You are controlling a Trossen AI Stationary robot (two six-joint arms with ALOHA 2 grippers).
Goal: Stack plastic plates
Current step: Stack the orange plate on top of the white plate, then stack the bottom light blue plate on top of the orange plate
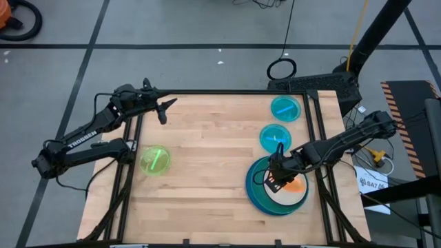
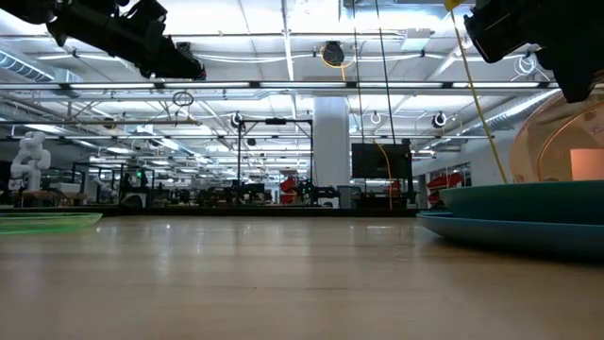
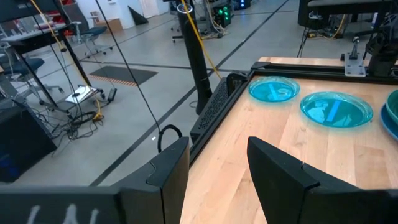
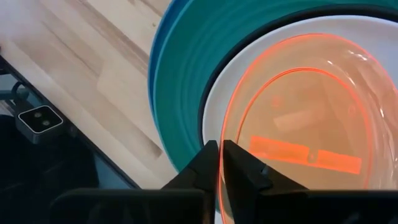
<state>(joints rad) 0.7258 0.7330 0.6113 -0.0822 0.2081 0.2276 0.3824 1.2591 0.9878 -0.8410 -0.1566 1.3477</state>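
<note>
A stack sits at the table's near right: a large blue plate (image 1: 253, 196) at the bottom, a large teal plate (image 1: 265, 201) on it, and a white plate (image 1: 293, 198) on top. My right gripper (image 1: 279, 169) hovers over this stack, shut on a translucent orange plate (image 4: 311, 124). Two translucent cyan plates (image 1: 285, 108) (image 1: 275, 136) lie flat farther back on the right. A lime green plate (image 1: 154, 160) lies flat on the left. My left gripper (image 3: 217, 174) waits open above the far left corner. A black plate's rim shows between the teal plate and the white plate. My right gripper pinches the orange plate's rim (image 4: 219, 171) between its two fingers, one finger on the inner face and one on the outer. The fingers come from above, slanting down. The plate sits tilted over the white plate (image 4: 214, 93); whether its lower edge rests there is hidden.
A black metal frame (image 1: 320, 138) borders the table on its sides. Bare wood (image 1: 207, 158) spreads between the lime green plate and the stack. Beyond the table's far edge are cables and a stand on the floor.
</note>
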